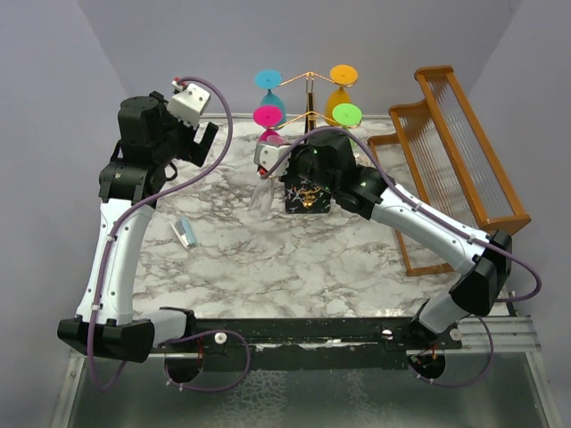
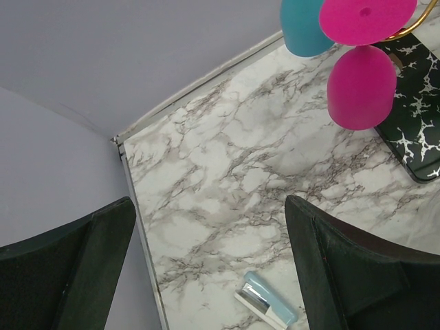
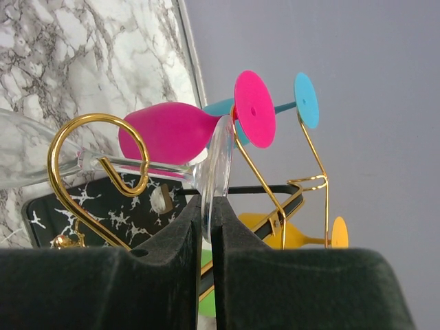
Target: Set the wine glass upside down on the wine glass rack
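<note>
Bright, even light throws only soft shadows across the marble table (image 1: 268, 259)

Top camera: fixed above and behind my arm bases, which lie along the bottom edge. It looks down over the whole table (image 1: 294, 259), with the wine glass rack (image 1: 309, 89) at upper centre.

Left wrist camera: looks down from well above the table, left fingers (image 2: 69, 268) in the lower corners and the rack's base at upper right.

Right wrist camera: rolled sideways and very close to the rack and the wine glass (image 3: 216, 151), which show above my right fingers (image 3: 158, 275).

All three views share the rack and the pink glass (image 1: 268, 116).
</note>
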{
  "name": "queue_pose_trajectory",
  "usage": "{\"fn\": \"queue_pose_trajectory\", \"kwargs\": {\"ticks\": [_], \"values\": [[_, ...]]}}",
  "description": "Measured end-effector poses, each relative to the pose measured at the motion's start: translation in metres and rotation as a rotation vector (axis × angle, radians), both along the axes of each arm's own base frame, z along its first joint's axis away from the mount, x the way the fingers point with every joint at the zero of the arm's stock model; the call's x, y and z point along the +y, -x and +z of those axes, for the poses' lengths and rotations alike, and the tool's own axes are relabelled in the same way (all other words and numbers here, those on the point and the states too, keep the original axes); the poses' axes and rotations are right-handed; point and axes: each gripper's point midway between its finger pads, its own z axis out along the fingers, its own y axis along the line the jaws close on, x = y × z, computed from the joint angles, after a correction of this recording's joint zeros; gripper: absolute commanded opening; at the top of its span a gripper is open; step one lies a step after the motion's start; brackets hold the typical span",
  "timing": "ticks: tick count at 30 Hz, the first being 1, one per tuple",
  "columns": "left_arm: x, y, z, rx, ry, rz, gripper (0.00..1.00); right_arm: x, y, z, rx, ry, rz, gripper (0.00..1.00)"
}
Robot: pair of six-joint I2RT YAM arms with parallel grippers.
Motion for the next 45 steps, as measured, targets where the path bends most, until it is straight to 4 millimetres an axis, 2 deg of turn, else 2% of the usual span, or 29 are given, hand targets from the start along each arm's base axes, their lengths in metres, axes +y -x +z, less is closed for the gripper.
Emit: {"fn": "queue_pose_trajectory", "kwargs": {"ticks": [22,45], "values": [[-0.001,0.000,0.000,0.001,0.006,-0.012,0.93,0.004,0.017,-0.019,0.041,0.100,0.118,0.15],[-0.002,-0.001,-0.008,0.016,0.010,-0.022,0.93,0.006,0.025,-0.023,0.078,0.094,0.148,0.26]]}}
